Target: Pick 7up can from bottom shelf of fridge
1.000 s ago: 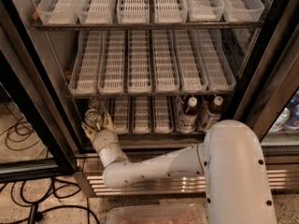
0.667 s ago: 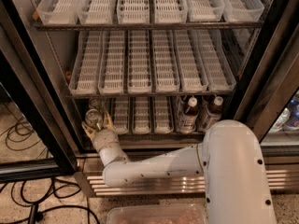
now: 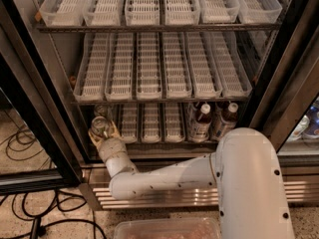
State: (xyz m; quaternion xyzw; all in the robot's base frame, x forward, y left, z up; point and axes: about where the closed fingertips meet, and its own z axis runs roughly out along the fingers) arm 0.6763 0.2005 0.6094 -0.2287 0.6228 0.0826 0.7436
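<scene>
One 7up can [image 3: 99, 126], shiny silver top facing up, sits in the lower left of the frame, at the left front end of the bottom shelf [image 3: 149, 142] of the fridge [image 3: 46, 114]. One gripper [image 3: 103, 134], mine, is at the same spot: my tan fingers [image 3: 115, 132] stand on either side of the can and press against it, jaws narrowed to its width and holding it. One white arm [image 3: 164, 179], mine, runs from the large shoulder housing at lower right across to the wrist below the can. Two brown bottles [image 3: 201, 123] with white caps stand upright at the right end of the same shelf, well apart from the can. Several white slotted trays [image 3: 149, 73] fill the middle tier, and more fill the top tier at the upper edge. One louvred steel base panel [image 3: 298, 189] lies below the shelf. Black cables [image 3: 20, 142] lie coiled on the floor at far left.
</scene>
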